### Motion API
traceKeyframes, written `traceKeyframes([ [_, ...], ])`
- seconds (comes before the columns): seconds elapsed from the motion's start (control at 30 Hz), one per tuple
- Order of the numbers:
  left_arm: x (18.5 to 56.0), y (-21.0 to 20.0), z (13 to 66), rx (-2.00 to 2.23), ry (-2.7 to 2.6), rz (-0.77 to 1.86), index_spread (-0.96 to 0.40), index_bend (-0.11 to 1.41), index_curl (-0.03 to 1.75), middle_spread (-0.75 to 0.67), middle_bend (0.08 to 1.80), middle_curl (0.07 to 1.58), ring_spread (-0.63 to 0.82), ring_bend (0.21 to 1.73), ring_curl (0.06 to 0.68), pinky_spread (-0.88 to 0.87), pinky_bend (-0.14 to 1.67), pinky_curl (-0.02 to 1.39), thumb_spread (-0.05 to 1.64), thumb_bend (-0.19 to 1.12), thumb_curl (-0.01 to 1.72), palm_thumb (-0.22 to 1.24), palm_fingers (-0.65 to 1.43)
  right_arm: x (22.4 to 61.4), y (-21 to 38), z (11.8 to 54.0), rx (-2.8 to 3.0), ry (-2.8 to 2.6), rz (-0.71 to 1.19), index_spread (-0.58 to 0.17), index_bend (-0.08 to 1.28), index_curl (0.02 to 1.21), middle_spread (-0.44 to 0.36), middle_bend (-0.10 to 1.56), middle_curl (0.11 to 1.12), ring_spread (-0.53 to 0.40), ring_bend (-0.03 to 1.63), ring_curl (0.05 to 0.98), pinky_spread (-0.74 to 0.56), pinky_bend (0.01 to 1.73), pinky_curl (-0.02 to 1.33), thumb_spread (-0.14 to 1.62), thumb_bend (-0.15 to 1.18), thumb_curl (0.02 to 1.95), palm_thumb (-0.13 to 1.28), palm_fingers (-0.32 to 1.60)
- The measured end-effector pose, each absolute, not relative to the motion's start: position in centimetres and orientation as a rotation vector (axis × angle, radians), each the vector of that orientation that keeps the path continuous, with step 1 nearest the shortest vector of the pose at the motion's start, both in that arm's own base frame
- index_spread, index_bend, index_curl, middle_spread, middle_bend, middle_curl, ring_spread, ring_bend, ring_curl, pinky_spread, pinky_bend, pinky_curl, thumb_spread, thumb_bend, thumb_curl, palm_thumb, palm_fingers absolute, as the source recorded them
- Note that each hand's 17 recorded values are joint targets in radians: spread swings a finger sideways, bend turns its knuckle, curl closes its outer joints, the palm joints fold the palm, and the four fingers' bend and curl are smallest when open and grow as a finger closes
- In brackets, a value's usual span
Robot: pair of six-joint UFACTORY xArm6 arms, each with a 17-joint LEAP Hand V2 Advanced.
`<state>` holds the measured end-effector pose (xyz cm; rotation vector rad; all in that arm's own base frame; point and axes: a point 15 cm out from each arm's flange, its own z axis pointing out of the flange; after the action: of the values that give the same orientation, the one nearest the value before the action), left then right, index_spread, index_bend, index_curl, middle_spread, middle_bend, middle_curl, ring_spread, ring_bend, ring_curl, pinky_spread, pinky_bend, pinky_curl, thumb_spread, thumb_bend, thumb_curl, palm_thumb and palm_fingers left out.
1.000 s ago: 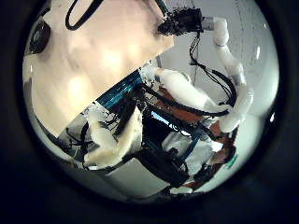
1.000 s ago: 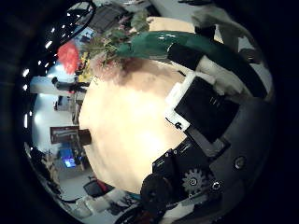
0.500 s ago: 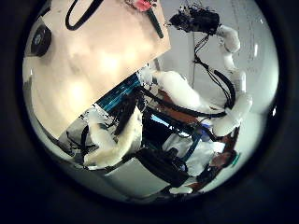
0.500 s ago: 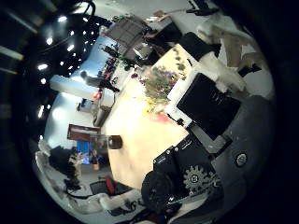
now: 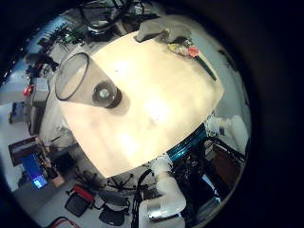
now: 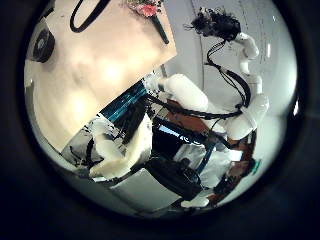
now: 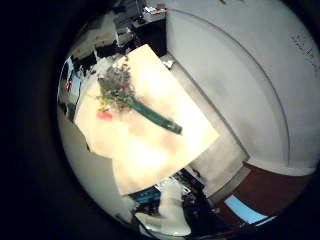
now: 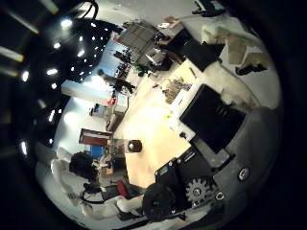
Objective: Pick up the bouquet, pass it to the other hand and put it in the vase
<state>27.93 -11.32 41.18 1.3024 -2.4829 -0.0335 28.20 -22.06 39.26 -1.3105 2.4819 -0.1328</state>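
Bouquet (image 7: 120,92) flat on table (image 7: 170,150), vase (image 5: 85,81) empty, nothing done yet; fingers' state can't tell.

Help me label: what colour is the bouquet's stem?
Bouquet stem dark green, best in right little finger side palm view.

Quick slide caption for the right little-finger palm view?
Bouquet lying flat on the wooden table, seen from above, ungrasped.

Light wooden table (image 5: 161,104): bouquet (image 7: 122,92) lying flat, vase (image 5: 84,81) standing well apart.
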Motion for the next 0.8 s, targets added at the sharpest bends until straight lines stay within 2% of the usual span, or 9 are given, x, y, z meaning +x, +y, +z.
traceKeyframes([
  [0.07, 27.9, -11.3, 41.3, 1.300, -2.486, -0.031, 0.04, 0.18, 0.38, 0.31, 0.19, 0.31, 0.53, 0.44, 0.201, 0.57, 0.36, 0.16, 1.14, -0.02, 0.31, 0.35, 0.15, 27.2, -22.5, 38.2, -1.338, 2.554, -0.116, -0.297, 0.77, 0.71, -0.131, 0.95, 0.59, -0.212, 1.23, 0.505, -0.31, 1.17, 0.49, 1.00, -0.04, 0.66, 0.74, 0.46],
  [0.1, 27.9, -11.3, 41.3, 1.299, -2.486, -0.031, 0.04, 0.18, 0.38, 0.31, 0.19, 0.31, 0.53, 0.44, 0.201, 0.57, 0.36, 0.16, 1.14, -0.02, 0.31, 0.35, 0.15, 27.1, -22.4, 37.6, -1.361, 2.580, -0.100, -0.326, 0.81, 0.69, -0.112, 0.84, 0.55, -0.178, 1.13, 0.470, -0.21, 1.11, 0.48, 1.00, -0.05, 0.64, 0.71, 0.27],
  [0.23, 27.8, -11.3, 41.0, 1.295, -2.482, -0.037, 0.04, 0.18, 0.38, 0.31, 0.18, 0.31, 0.53, 0.44, 0.201, 0.57, 0.36, 0.16, 1.14, -0.02, 0.31, 0.35, 0.15, 26.9, -22.8, 34.3, -1.427, 2.676, 0.004, -0.373, 0.89, 0.65, -0.066, 0.70, 0.49, -0.070, 0.95, 0.388, 0.05, 0.97, 0.41, 1.02, -0.04, 0.59, 0.65, 0.10],
  [0.27, 27.8, -11.4, 41.0, 1.294, -2.481, -0.037, 0.04, 0.18, 0.38, 0.31, 0.18, 0.31, 0.53, 0.44, 0.201, 0.57, 0.36, 0.16, 1.14, -0.02, 0.31, 0.35, 0.15, 26.9, -23.0, 33.6, -1.433, 2.696, 0.029, -0.385, 0.91, 0.63, -0.044, 0.65, 0.46, -0.004, 0.88, 0.351, 0.14, 0.90, 0.37, 1.03, -0.04, 0.57, 0.63, 0.04],
  [0.33, 27.8, -11.4, 41.0, 1.292, -2.482, -0.034, 0.04, 0.18, 0.38, 0.31, 0.18, 0.31, 0.53, 0.44, 0.202, 0.57, 0.36, 0.16, 1.14, -0.02, 0.31, 0.35, 0.15, 26.9, -23.2, 32.3, -1.445, 2.731, 0.072, -0.394, 0.90, 0.61, -0.025, 0.62, 0.44, 0.048, 0.83, 0.325, 0.21, 0.86, 0.34, 1.04, -0.05, 0.55, 0.60, 0.03],
  [0.37, 27.8, -11.4, 41.0, 1.293, -2.482, -0.033, 0.04, 0.18, 0.38, 0.31, 0.18, 0.31, 0.53, 0.45, 0.202, 0.57, 0.36, 0.16, 1.14, -0.02, 0.31, 0.35, 0.15, 27.0, -23.3, 31.4, -1.455, 2.750, 0.098, -0.386, 0.81, 0.58, 0.002, 0.61, 0.43, 0.086, 0.82, 0.313, 0.26, 0.84, 0.32, 1.05, -0.04, 0.53, 0.57, -0.01],
  [0.4, 27.7, -11.4, 41.1, 1.294, -2.482, -0.032, 0.04, 0.18, 0.38, 0.31, 0.18, 0.31, 0.53, 0.45, 0.203, 0.57, 0.36, 0.16, 1.14, -0.02, 0.31, 0.35, 0.15, 26.9, -23.4, 30.8, -1.465, 2.769, 0.118, -0.387, 0.79, 0.56, 0.013, 0.59, 0.42, 0.105, 0.81, 0.303, 0.28, 0.82, 0.31, 1.05, -0.04, 0.51, 0.56, 0.01],
  [0.6, 27.6, -11.3, 40.6, 1.281, -2.479, -0.039, 0.04, 0.19, 0.38, 0.31, 0.18, 0.31, 0.53, 0.45, 0.203, 0.57, 0.36, 0.16, 1.14, -0.02, 0.31, 0.35, 0.15, 27.0, -22.2, 25.6, -1.471, 2.854, 0.290, -0.247, 0.44, 0.43, 0.129, 0.57, 0.39, 0.187, 0.87, 0.291, 0.36, 0.79, 0.27, 1.07, -0.03, 0.46, 0.51, 0.10],
  [0.8, 27.6, -11.2, 40.3, 1.276, -2.478, -0.045, 0.04, 0.19, 0.38, 0.31, 0.18, 0.31, 0.53, 0.45, 0.203, 0.57, 0.36, 0.16, 1.14, -0.02, 0.31, 0.35, 0.15, 27.0, -21.3, 21.9, -1.438, 2.896, 0.362, -0.167, 0.31, 0.39, 0.131, 0.58, 0.39, 0.139, 0.95, 0.298, 0.33, 0.79, 0.25, 1.06, -0.02, 0.44, 0.52, 0.30],
])
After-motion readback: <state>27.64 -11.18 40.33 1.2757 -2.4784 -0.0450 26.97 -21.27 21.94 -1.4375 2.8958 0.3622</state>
